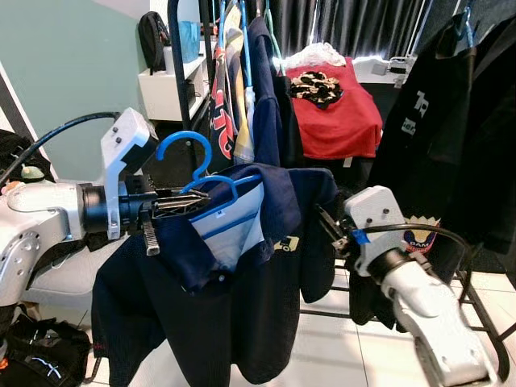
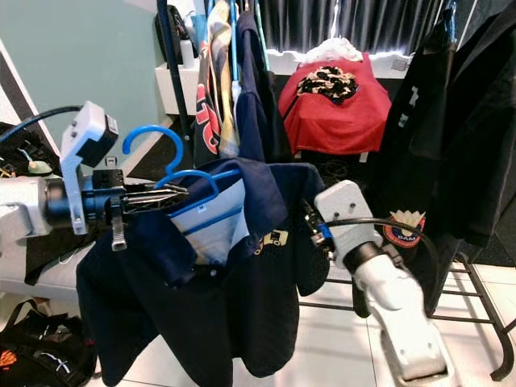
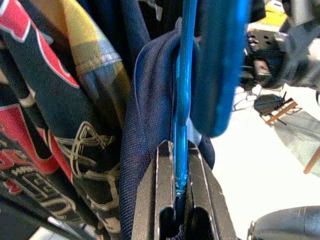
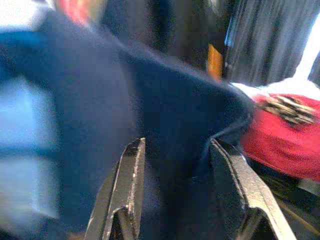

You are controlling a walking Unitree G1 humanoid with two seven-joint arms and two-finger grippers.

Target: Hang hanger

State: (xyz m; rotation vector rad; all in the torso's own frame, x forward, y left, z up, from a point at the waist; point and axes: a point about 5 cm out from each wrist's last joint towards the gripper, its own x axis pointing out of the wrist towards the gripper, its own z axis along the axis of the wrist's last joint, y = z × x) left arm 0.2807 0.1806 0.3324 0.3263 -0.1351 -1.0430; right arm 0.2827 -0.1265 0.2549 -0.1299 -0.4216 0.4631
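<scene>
The left claw (image 1: 189,201) is clenched on the blue hanger (image 1: 211,187) just below its hook, holding up a navy polo shirt (image 1: 234,282) in front of the clothes rack (image 1: 179,72). The right claw (image 4: 180,175) has its fingers spread apart around the shirt's far shoulder. Farther off, other garments hang on the rack, and a red shirt (image 1: 339,113) lies draped near the dark curtains (image 1: 363,24).
</scene>
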